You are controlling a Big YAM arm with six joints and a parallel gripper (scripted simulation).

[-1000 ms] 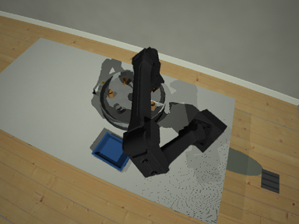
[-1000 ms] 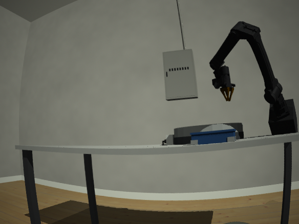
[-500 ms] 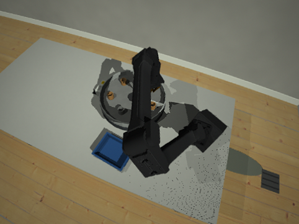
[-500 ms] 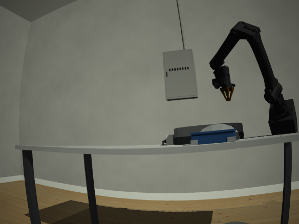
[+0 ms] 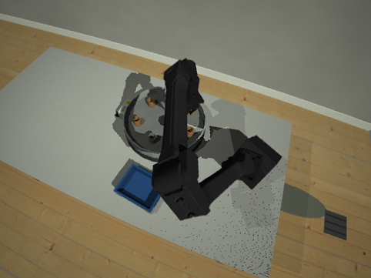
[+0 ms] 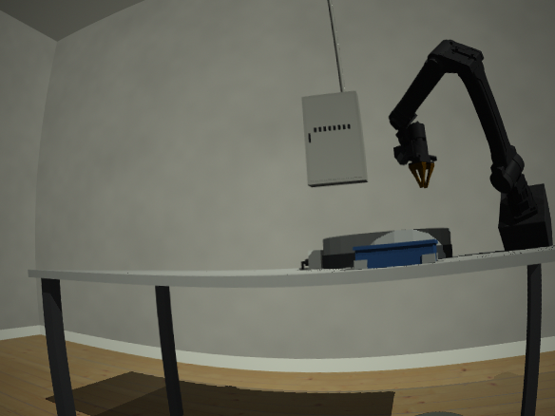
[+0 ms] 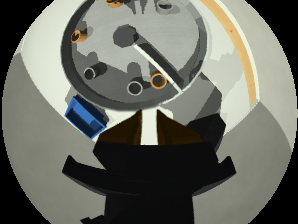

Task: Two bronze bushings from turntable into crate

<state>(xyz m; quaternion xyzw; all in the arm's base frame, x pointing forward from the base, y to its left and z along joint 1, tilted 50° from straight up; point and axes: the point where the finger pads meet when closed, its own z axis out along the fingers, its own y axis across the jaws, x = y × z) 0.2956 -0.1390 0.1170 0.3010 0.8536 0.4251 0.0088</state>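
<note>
The grey turntable [image 5: 163,124] carries three bronze bushings [image 5: 151,101] [image 5: 137,120] [image 5: 190,132] and some grey ones [image 5: 151,136]. The blue crate [image 5: 137,186] stands in front of the turntable and looks empty. It also shows in the wrist view [image 7: 85,115]. My gripper [image 6: 422,182] hangs high above the turntable's right side. Its orange fingers are partly open with nothing between them [image 7: 149,125].
The arm's base [image 5: 258,161] stands on the table to the right of the turntable. A grey cabinet [image 6: 334,138] hangs on the wall behind. A floor vent [image 5: 335,224] lies beyond the table's right edge.
</note>
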